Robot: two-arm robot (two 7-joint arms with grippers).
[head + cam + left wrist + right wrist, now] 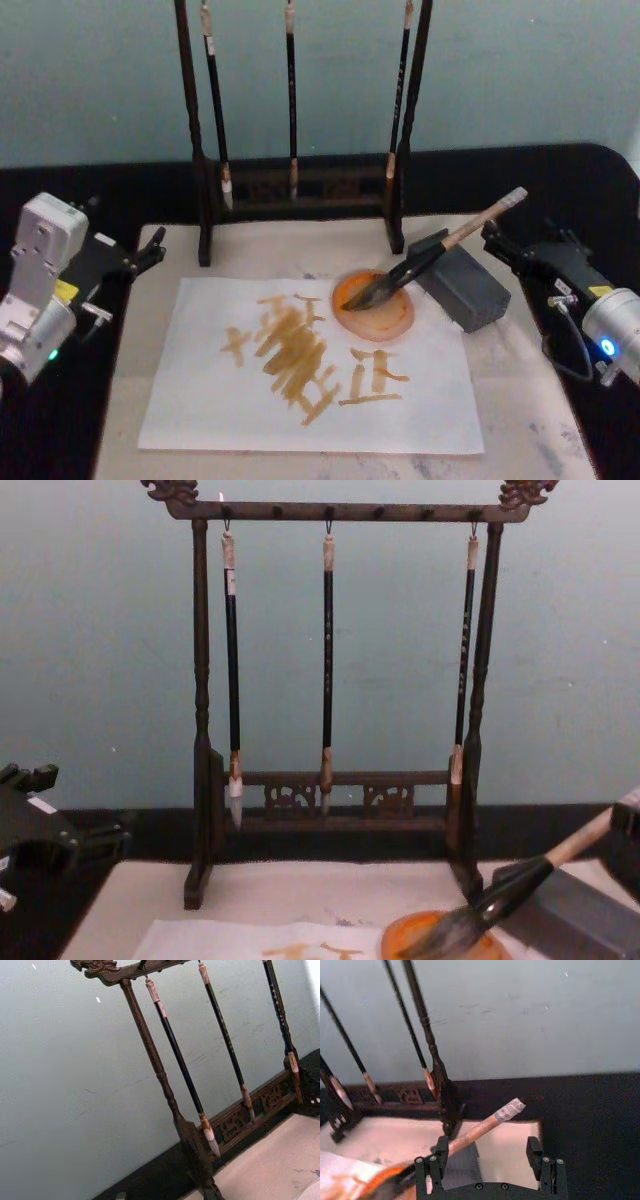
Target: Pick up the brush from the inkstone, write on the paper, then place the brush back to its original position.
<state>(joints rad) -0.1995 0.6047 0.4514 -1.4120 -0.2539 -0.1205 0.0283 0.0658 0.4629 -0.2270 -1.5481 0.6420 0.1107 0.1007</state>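
The worktop (520, 400) has a pale mat on it. A tall wooden rack (345, 777) stands along its back edge, with three thin brushes (327, 660) hanging from it.

The paper (200, 400) lies flat in the middle, nearer the front edge. It has orange marks on it. It looks thin and light, so a hard push could make it slide or wrinkle.

The inkstone (470, 290) sits toward the right edge, just behind the paper's back right corner. It looks heavy and should stay put. A round orange dish (385, 320) is right beside it.

The left gripper (145, 252) waits at the left edge, well away from everything.

The right gripper (487, 1147) is at the right edge, close to the top end of the brush (440, 247). Its two fingers are spread wide and hold nothing.

The brush leans on the inkstone. Its dark hairy tip rests in the dish, and its pale handle points up toward the back right corner. It is probably light. The stick is hard, but the tip is soft and wet and should not be squeezed. The best place to grab is likely the pale handle, where it sticks up in the air. It is round, so it could roll or slip.
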